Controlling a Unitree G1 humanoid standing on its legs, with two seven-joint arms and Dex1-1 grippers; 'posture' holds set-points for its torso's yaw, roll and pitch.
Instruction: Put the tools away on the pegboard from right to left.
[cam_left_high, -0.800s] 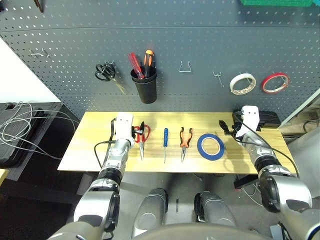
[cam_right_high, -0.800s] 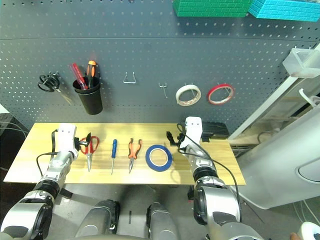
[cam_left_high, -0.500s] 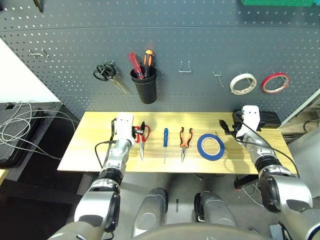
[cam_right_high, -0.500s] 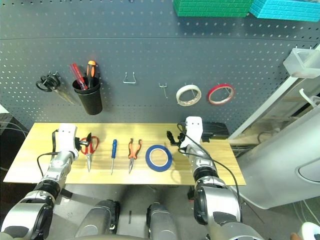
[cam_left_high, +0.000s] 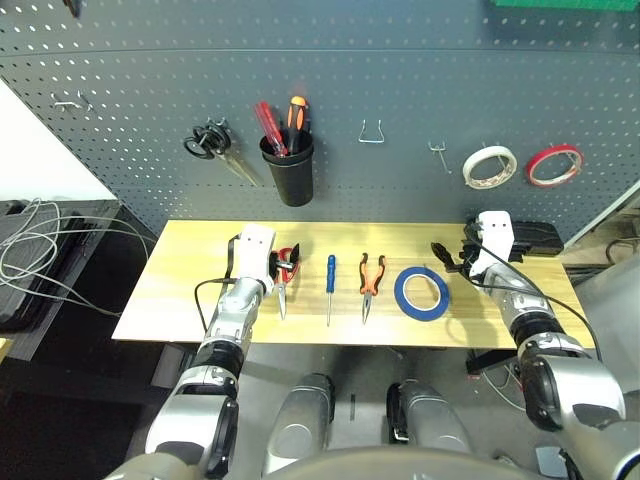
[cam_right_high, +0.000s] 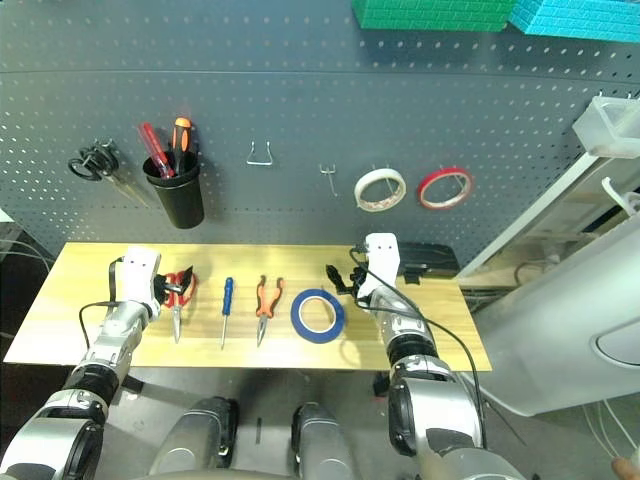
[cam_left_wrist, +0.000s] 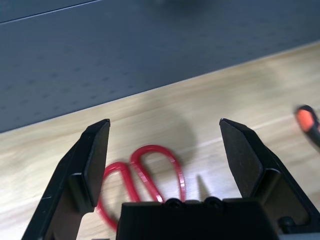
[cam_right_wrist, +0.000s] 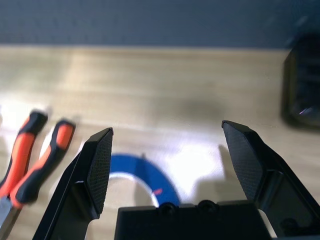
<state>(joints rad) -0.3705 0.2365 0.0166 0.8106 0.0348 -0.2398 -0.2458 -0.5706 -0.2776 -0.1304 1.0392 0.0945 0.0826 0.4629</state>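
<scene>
On the wooden table lie, from right to left, the blue tape ring (cam_left_high: 421, 292), the orange-and-black pliers (cam_left_high: 371, 285), the blue-handled screwdriver (cam_left_high: 330, 284) and the red-handled scissors (cam_left_high: 283, 277). My left gripper (cam_left_wrist: 165, 125) is open just over the scissors' red handles (cam_left_wrist: 150, 175), holding nothing. My right gripper (cam_right_wrist: 167, 132) is open low over the table beside the blue tape ring (cam_right_wrist: 145, 175), on its right, with the pliers (cam_right_wrist: 35, 150) beyond. The dark grey pegboard (cam_left_high: 400, 90) rises behind the table.
On the pegboard hang black-handled scissors (cam_left_high: 210, 143), a black cup (cam_left_high: 291, 172) with tools in it, three bare hooks (cam_left_high: 371, 133), a white tape roll (cam_left_high: 487, 165) and a red tape roll (cam_left_high: 553, 163). A black box (cam_left_high: 537, 238) sits at the table's back right.
My left gripper has edged right, closer to the red scissors. My right gripper has edged slightly left toward the blue tape ring. The view itself has shifted a little.
</scene>
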